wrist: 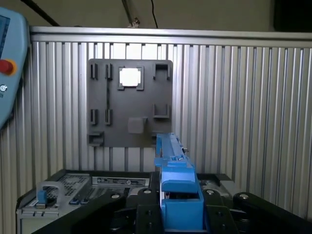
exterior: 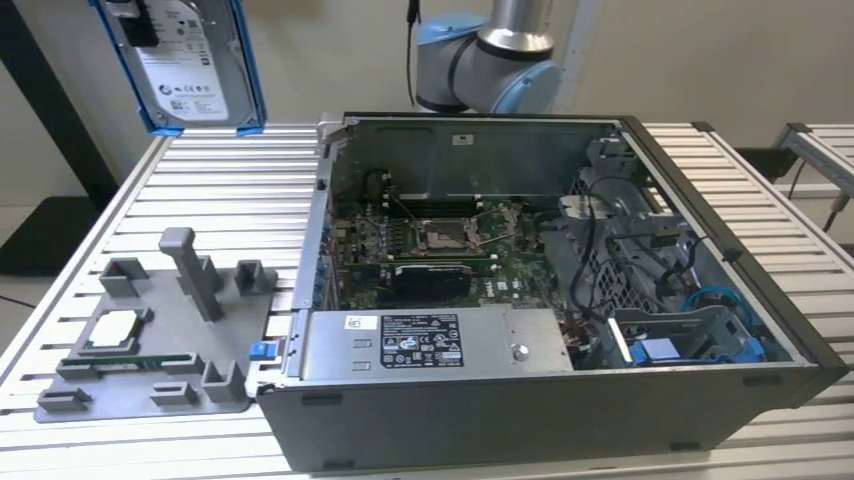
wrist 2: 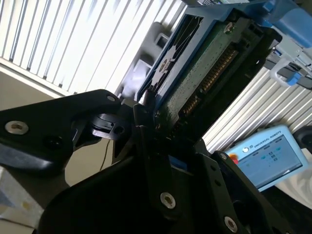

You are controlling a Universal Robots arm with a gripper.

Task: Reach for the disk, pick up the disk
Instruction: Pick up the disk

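- Up at the exterior view's top left, a flat rectangular silver metal disk (exterior: 187, 62) with a white label and a bright blue plastic bracket hangs upright in the air. Its label faces the camera, and it is well clear of everything below.
- From where I stand, the black gripper (wrist: 178, 214) is pinching that disk. In the first wrist view its fingers (wrist: 146, 210) press against both sides of the blue bracket's edge.
- In the second wrist view the disk (wrist 2: 204, 63) shows its green circuit-board underside, with the gripper (wrist 2: 152, 116) clamped onto its near end.
- Below, a ribbed silver aluminium table (exterior: 214, 190) carries a flat grey plastic fixture plate (exterior: 140, 385) with upright holders, towards the exterior view's left.
- A small square silver chip (exterior: 112, 330) sits in one pocket of that plate.
- Just beside the plate, on the exterior view's right, stands an open grey metal computer case (exterior: 507, 430) with its green board exposed.
- Behind the case rises the silver and light blue robot arm (exterior: 487, 60).
- A light blue handheld control panel (wrist 2: 265, 158) with a screen lies off the table's edge.
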